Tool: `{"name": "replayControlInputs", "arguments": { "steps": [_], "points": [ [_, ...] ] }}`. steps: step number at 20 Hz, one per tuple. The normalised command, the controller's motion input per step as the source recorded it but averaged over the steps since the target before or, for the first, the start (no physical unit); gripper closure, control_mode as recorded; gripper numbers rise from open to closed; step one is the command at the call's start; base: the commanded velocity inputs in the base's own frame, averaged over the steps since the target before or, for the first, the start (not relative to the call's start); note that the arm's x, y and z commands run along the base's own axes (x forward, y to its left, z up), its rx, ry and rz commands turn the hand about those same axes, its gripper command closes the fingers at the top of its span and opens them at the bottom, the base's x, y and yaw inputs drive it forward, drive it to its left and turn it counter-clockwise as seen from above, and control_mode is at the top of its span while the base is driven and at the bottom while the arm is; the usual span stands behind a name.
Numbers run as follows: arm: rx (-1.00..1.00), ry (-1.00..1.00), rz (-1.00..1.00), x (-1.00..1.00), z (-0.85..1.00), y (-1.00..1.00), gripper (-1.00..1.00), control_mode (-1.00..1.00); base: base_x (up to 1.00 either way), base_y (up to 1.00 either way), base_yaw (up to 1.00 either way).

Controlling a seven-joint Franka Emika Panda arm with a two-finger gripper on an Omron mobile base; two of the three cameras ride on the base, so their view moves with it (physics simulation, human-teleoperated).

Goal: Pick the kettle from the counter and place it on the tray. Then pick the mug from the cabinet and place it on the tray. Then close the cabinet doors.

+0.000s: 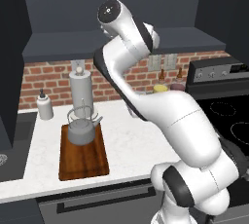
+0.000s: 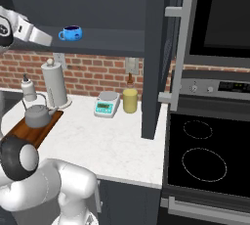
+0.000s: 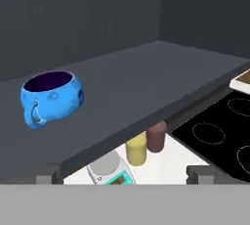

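One blue mug (image 3: 51, 98) sits upright on the cabinet shelf (image 3: 146, 79) before our open, empty pincer (image 3: 125, 174); below that shelf, we see the kettle (image 1: 82, 128) resting on the tray (image 1: 83, 156).

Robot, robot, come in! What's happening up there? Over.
Gripper open, empty. Grey metal kettle on brown wooden tray. Blue round mug on cabinet shelf, nothing blocking.

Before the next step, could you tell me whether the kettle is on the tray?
Yes: the kettle stands upright on the tray.
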Motion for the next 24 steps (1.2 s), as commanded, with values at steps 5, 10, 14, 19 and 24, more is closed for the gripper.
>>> {"name": "replayControlInputs", "arguments": {
  "steps": [5, 10, 14, 19, 24],
  "points": [
    [0.16, 0.22, -0.02, 0.16, 0.13, 0.00, -1.00, -1.00, 0.00, 0.00, 0.00],
    [0.09, 0.20, -0.03, 0.17, 0.01, 0.03, -1.00, -1.00, 0.00, 0.00, 0.00],
    [0.02, 0.04, 0.00, 0.23, 0.00, 0.06, -1.00, -1.00, 0.00, 0.00, 0.00],
    [0.00, -0.02, 0.00, 0.15, -0.07, 0.14, -1.00, -1.00, 0.00, 0.00, 0.00],
    [0.00, -0.08, 0.00, 0.10, -0.11, 0.20, -1.00, -1.00, 0.00, 0.00, 0.00]
  ]
}}
